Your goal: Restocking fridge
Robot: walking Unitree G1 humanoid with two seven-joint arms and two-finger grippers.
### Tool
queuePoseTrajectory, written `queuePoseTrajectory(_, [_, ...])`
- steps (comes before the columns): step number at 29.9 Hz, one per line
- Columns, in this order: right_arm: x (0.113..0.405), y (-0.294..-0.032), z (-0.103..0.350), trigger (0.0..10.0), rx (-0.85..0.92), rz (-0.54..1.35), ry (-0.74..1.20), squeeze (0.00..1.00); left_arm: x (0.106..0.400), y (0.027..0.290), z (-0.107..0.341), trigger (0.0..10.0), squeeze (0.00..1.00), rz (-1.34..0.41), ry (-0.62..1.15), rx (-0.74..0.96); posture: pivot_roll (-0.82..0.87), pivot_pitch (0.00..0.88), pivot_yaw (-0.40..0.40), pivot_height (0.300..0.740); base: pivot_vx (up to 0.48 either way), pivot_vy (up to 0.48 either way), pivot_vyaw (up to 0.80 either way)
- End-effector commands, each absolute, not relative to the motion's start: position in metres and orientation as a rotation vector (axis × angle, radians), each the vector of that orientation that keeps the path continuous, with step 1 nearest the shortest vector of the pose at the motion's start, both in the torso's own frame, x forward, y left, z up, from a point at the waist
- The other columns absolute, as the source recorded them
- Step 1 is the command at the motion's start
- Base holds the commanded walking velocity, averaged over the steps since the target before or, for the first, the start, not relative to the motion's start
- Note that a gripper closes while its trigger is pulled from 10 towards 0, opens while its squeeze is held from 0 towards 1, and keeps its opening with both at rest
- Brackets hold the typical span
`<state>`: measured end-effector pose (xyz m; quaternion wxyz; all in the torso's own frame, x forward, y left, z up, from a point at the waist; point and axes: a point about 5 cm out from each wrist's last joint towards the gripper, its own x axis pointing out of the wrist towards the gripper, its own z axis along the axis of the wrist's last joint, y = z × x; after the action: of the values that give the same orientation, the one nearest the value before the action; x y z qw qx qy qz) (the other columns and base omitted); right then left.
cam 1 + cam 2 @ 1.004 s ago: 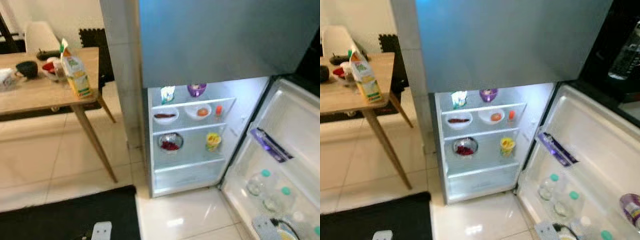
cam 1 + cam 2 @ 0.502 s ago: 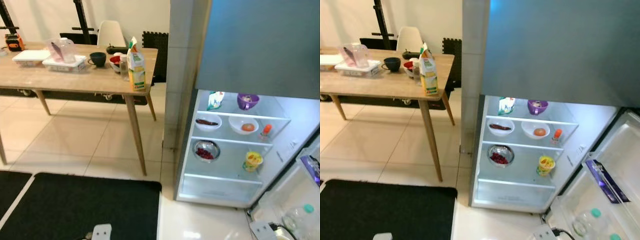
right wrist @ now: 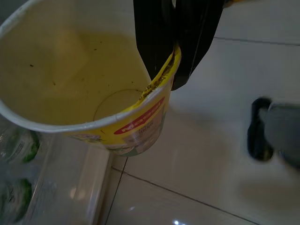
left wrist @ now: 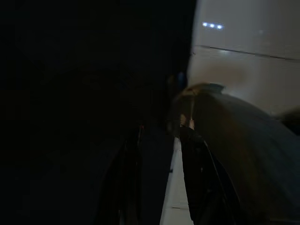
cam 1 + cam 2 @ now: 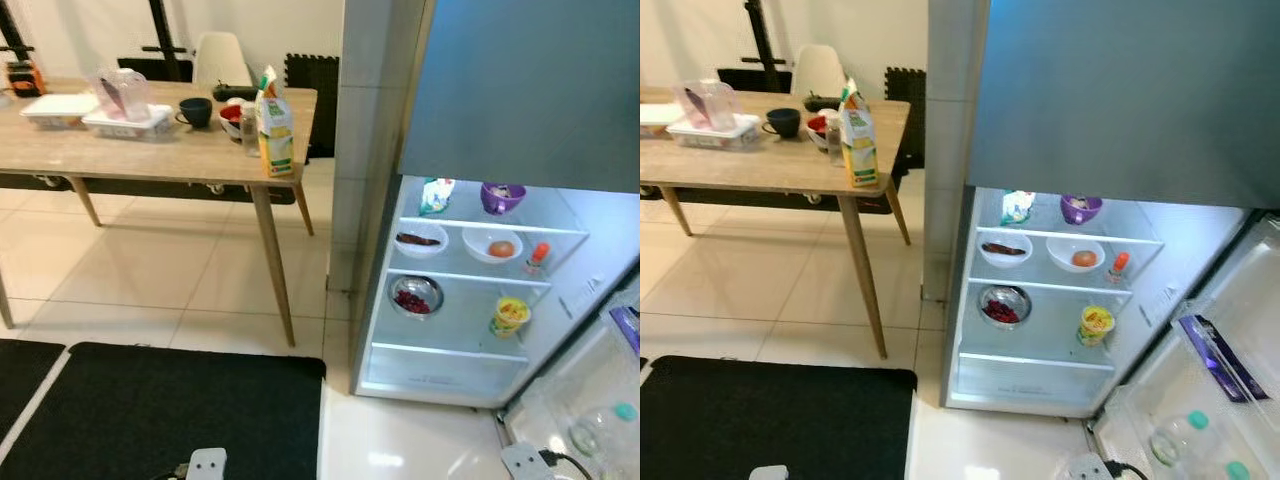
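Observation:
The fridge (image 5: 375, 230) stands open on the right with its lit shelves stocked: a snack packet (image 5: 436, 194), a purple bowl (image 5: 502, 196), two white bowls (image 5: 420, 239), a steel bowl of red berries (image 5: 414, 296) and a yellow cup (image 5: 510, 315). A juice carton (image 5: 275, 135) stands at the near corner of the wooden table (image 5: 150, 160). In the right wrist view my right gripper (image 3: 174, 70) is shut on the rim of an empty yellow paper cup (image 3: 84, 93), held over pale floor tiles. My left gripper (image 4: 164, 187) hangs in deep shade.
The open fridge door (image 5: 1200, 400) at the lower right carries water bottles (image 5: 1185, 435) and a purple packet (image 5: 1215, 355). On the table are plastic trays (image 5: 125, 110), a dark cup (image 5: 195, 112) and a red bowl. A black mat (image 5: 150, 410) lies on the floor before me.
The camera has swung left and pulled back, bringing the whole table and mat into view and the fridge to the right. Nothing in the scene itself has moved.

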<state>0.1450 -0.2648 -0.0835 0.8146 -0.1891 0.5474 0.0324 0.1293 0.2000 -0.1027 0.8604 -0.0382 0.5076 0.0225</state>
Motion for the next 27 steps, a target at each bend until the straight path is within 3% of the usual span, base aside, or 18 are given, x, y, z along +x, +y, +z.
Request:
queuePoseTrajectory(1, [0.1480,-0.2691,-0.0808,10.0,-0.415,0.060,1.161,0.00,0.1257,0.1958,-0.1046,10.0,0.00,0.037,1.082,-0.085,-0.08,0.000,-0.052,0.740,0.000,-0.469,0.00])
queuePoseTrajectory(11, [0.1490,-0.2696,-0.0802,10.0,-0.417,0.058,1.155,0.00,0.1258,0.1948,-0.1048,10.0,0.00,0.036,1.085,-0.082,-0.08,0.000,-0.051,0.740,0.000,-0.448,0.00])
queuePoseTrajectory(27, [0.1523,-0.2676,-0.0791,10.0,-0.403,0.065,1.120,0.00,0.1292,0.1963,-0.1034,10.0,0.00,0.061,1.066,-0.108,-0.08,0.000,-0.050,0.740,0.000,0.000,0.00])
